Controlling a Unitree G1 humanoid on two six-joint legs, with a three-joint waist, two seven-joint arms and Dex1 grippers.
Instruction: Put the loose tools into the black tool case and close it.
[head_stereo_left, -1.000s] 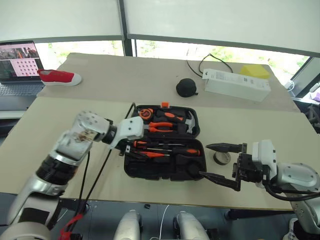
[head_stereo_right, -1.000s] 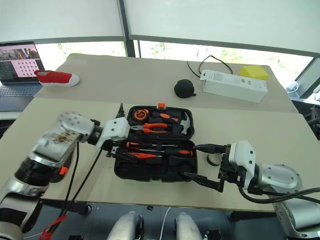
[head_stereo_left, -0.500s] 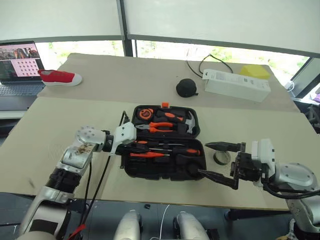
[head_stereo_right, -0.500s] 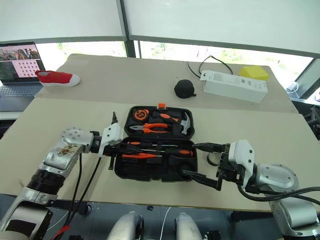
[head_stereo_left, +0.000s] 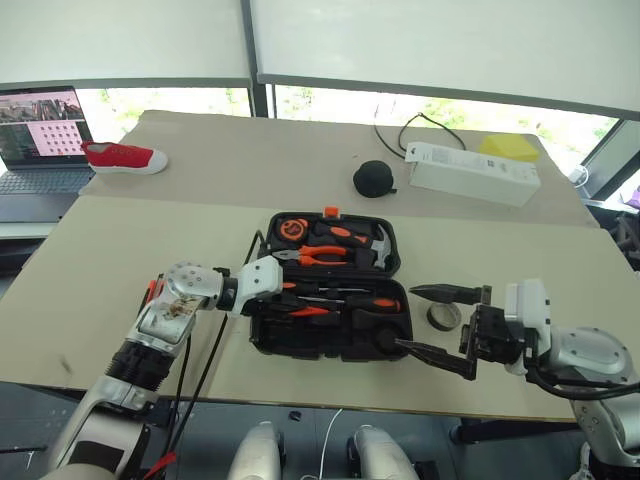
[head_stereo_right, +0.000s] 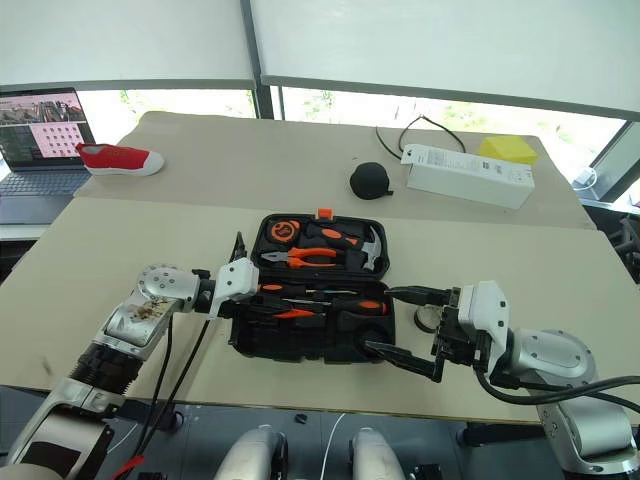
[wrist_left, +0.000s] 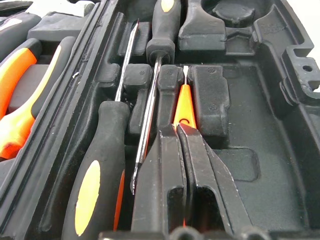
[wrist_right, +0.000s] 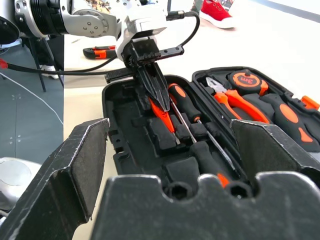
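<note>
Left gripper (wrist_left: 181, 131) we see pinched shut, tips pressing the slim orange tester screwdriver (wrist_left: 184, 102) into its slot in the black tool case (head_stereo_left: 330, 345); light, rigid, slick, we judge; right gripper (head_stereo_left: 440, 325) gapes wide, empty, beside the tape roll (head_stereo_left: 443, 316).

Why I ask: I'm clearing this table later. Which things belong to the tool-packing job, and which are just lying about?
Job: black tool case, two screwdrivers in it, orange tester screwdriver, tape roll, utility knife.

Lying about: red shoe, laptop, black round lump, white box, yellow pad.
</note>
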